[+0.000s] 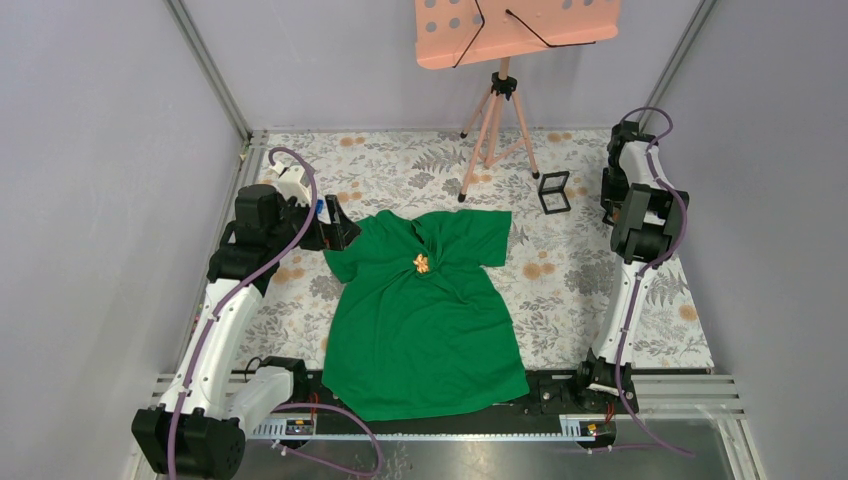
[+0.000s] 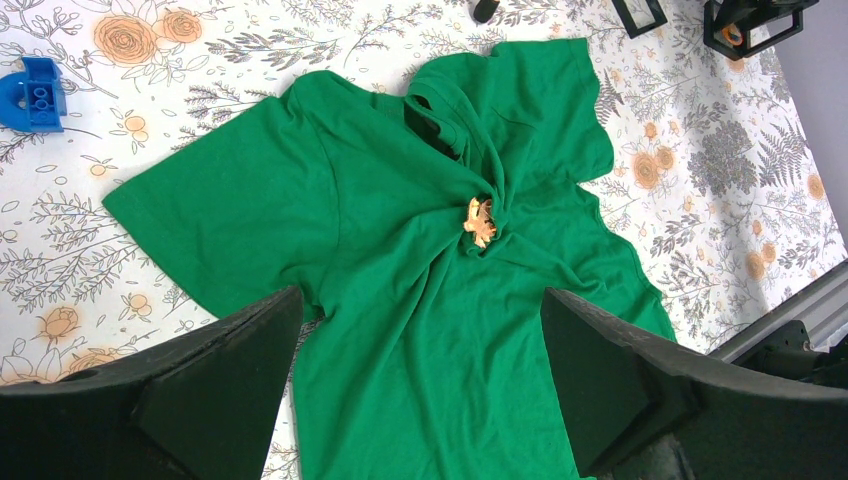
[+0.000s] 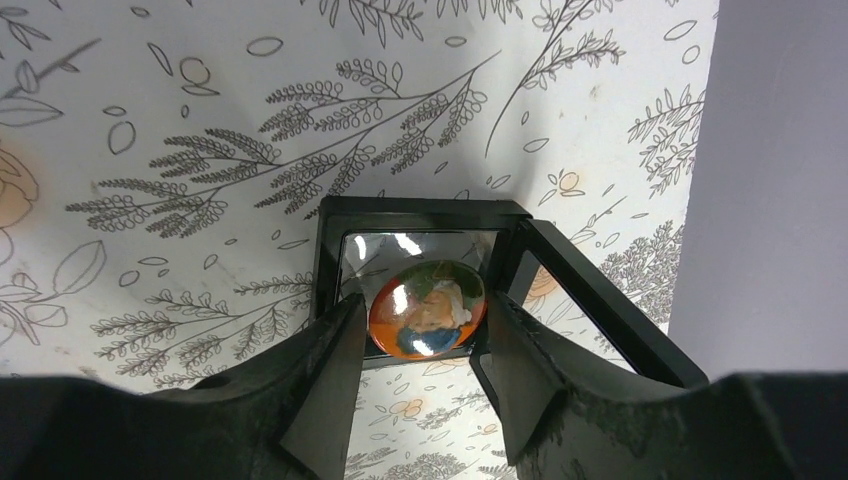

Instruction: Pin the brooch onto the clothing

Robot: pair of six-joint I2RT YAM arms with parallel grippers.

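Observation:
The clothing, a bright green T-shirt (image 1: 425, 320) (image 2: 420, 340), lies flat in the middle of the floral cloth, bunched near the neck. A small gold brooch (image 1: 422, 264) (image 2: 480, 222) sits on that bunched fabric below the collar. My left gripper (image 1: 338, 226) (image 2: 420, 300) hovers open by the shirt's left sleeve, holding nothing. My right gripper (image 1: 630, 222) (image 3: 425, 312) is far right, away from the shirt. Its jaws stand apart on either side of a round orange badge (image 3: 428, 300) that rests in a black display case (image 3: 420, 210).
A pink music stand on a tripod (image 1: 497, 110) stands at the back. A second black frame case (image 1: 553, 192) sits near its feet. A blue block (image 2: 30, 92) lies left of the shirt. Grey walls close in on both sides.

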